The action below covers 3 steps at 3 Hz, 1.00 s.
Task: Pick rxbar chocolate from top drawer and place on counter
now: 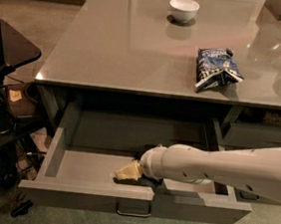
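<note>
**One arm down in the top drawer, bar barely showing**

One white arm [225, 168] comes in from the right and reaches into the top drawer [82, 164], which stands wide open under the counter [127, 47]; the cream-coloured gripper [128, 172] sits low over the drawer floor, close to the front wall and about mid-width, just behind the little curved handle [133, 212]; honestly can't tell from here whether it's spread or clamped on anything. Right under it there's a dark flat strip on the drawer floor that looks like the rxbar chocolate [149, 182]; it's mostly hidden by the gripper and wrist, so all I can say is that it's in the drawer, right at the gripper. Up on the counter: a crumpled blue-and-white chip bag [216, 69] toward the right; a small white bowl [184, 9] further back. Black side table [14, 46] off to the left.
</note>
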{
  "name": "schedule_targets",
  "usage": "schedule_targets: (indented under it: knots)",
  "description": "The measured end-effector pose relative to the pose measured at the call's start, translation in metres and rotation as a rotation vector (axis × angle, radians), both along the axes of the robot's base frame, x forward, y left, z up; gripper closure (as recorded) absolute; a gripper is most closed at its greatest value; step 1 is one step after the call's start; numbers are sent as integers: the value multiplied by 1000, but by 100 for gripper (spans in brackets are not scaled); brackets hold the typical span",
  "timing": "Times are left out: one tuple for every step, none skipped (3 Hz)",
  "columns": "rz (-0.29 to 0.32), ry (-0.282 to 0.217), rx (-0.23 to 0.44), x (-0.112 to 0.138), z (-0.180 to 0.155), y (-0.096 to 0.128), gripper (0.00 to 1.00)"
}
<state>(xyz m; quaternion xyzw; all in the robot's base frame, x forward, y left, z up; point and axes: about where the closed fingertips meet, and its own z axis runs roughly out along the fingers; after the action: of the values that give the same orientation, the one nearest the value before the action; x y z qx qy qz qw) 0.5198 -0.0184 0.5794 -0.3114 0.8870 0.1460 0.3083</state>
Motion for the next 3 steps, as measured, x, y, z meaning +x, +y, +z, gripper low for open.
schedule_targets:
  knots:
    - [-27,-4,-9,3,0,-9,0]
    - [-27,-4,-9,3,0,-9,0]
    - [-27,-4,-9,3,0,-9,18]
